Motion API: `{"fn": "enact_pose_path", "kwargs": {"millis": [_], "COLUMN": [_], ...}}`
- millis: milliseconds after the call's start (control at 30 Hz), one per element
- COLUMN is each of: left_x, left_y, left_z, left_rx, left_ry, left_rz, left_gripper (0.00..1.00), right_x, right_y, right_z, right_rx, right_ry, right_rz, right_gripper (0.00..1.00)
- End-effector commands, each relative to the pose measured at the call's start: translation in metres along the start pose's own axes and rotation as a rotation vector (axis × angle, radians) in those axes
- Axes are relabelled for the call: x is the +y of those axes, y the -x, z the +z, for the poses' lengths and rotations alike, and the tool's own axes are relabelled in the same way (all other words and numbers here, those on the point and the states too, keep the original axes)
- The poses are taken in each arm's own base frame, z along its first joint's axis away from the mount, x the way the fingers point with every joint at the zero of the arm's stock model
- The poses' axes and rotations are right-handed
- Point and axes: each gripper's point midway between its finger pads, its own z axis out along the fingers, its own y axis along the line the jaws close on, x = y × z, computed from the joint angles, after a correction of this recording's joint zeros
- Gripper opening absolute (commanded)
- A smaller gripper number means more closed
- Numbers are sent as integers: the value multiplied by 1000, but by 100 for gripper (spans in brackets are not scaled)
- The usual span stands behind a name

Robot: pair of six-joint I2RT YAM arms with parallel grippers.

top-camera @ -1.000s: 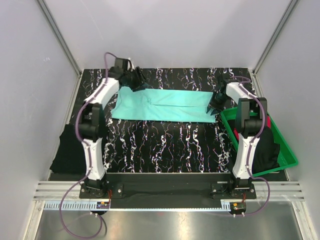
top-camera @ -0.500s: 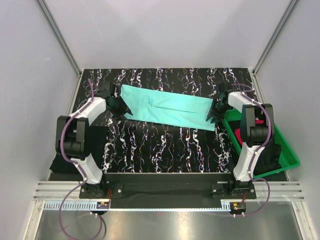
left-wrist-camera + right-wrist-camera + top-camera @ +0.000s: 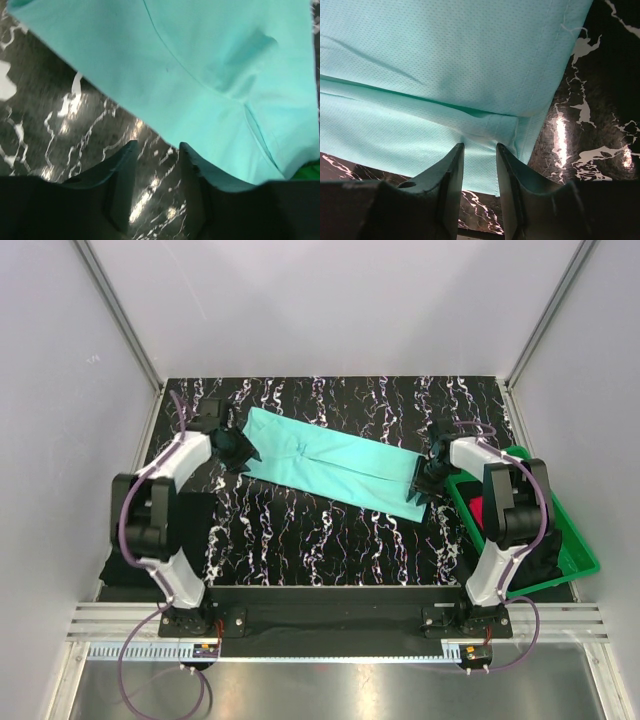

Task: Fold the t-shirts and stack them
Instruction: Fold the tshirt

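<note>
Left end effector (image 3: 156,146) parted at turquoise t-shirt (image 3: 330,462) edge; right end effector (image 3: 479,146) parted over its hem; fingertip contact unclear.

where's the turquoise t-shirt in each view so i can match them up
top external: turquoise t-shirt lies slanted across the middle of the black marbled mat.
left wrist: fills the top and right.
right wrist: fills the top and left.
shared landmark: the mat's white streaks.

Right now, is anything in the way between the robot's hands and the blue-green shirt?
No, nothing visible. The left hand is right at one end of the turquoise t-shirt and the right hand at the other, on the marbled mat.
</note>
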Motion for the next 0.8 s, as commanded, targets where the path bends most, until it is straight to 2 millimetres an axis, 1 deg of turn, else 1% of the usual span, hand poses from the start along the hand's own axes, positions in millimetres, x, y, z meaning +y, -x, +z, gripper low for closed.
{"fn": "enact_pose_path", "kwargs": {"millis": [0,33,100,133,167,233,300,333,367,400,433,467,500,533,567,600,633,700,733,767], "left_x": [-21,-21,-23,-34,-31,-36,-39,-48,-42,-44,-54,-50,-53,-59,-59,-55,-64,-69,-74,-76], "left_y": [5,8,15,25,22,27,37,48,47,48,56,53,55,62,64,64,74,78,87,88], "left_z": [-44,-43,-34,-34,-11,4,25,27,47,54,56,73,77,79,84,96,96,104,109,113], "left_rx": [-92,-102,-109,-119,-68,-50,-56,-79,-53,-44,-53,-21,-19,-30,-33,-19,-39,-29,-37,-25], "left_ry": [-111,-112,-99,-120,-97,-90,-62,-71,-46,-48,-69,-56,-62,-73,-72,-59,-81,-103,-119,-138], "left_rz": [3,9,22,30,29,21,26,36,40,47,52,42,44,47,53,53,66,98,104,121], "left_gripper": [48,52,56,56,57,57,57,57,57,57,57,57,57,57,57,57,57,57,57,57], "right_x": [-8,-7,-2,0,1,5,8,11,11,12,13,15,16,16,18,20,21,31,35,40], "right_y": [-17,-19,-23,-22,-22,-24,-26,-28,-31,-32,-34,-38,-40,-41,-45,-46,-49,-56,-60,-62], "right_z": [2,2,1,0,-1,1,3,4,6,6,7,7,7,7,6,5,5,5,5,5], "right_rx": [42,46,52,43,32,35,44,47,55,59,61,67,71,74,83,82,90,104,110,117], "right_ry": [-38,-37,-24,-20,-20,-27,-27,-29,-31,-32,-33,-36,-37,-39,-42,-40,-42,-25,-18,-12], "right_rz": [-33,-37,-58,-69,-77,-91,-98,-111,-114,-118,-124,-135,-141,-140,-151,-156,-156,-175,-176,-178], "right_gripper": [40,40,41,43,46,54,56,56,56,56,56,56,56,56,56,56,56,56,56,56]}}
